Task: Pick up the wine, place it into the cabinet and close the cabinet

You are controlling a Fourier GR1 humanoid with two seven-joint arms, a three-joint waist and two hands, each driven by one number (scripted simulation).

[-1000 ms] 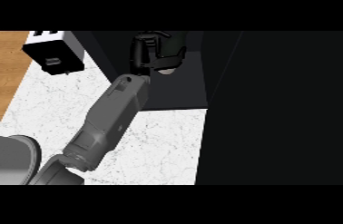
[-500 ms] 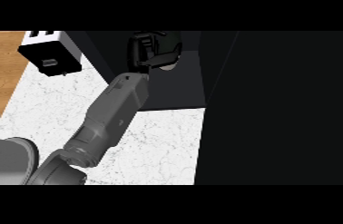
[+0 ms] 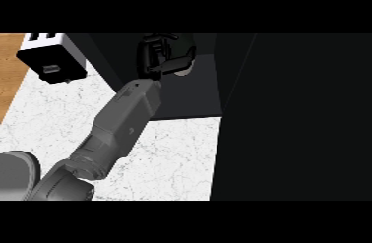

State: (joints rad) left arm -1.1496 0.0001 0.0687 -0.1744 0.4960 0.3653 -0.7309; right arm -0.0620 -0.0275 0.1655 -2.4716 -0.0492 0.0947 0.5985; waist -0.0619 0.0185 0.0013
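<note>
My left forearm [image 3: 120, 126] comes up from the lower left, and its black hand [image 3: 161, 55] is inside the dark open cabinet [image 3: 189, 102]. The fingers and thumb are curled round a dark object, most of it hidden against the black interior. Only a small pale round end of the wine [image 3: 184, 70] shows just below the thumb. The wine is held a little above the cabinet floor, near its back. My right hand is nowhere in the view.
A black and white boxy appliance [image 3: 47, 57] stands at the far left of the white marble counter [image 3: 167, 153]. A large black panel [image 3: 291, 119], seemingly the cabinet's door or side, fills the right. Wooden floor [image 3: 9, 75] shows at the left edge.
My left hand has moved slightly farther into the cabinet, carrying the pale end of the wine with it. The forearm has followed.
</note>
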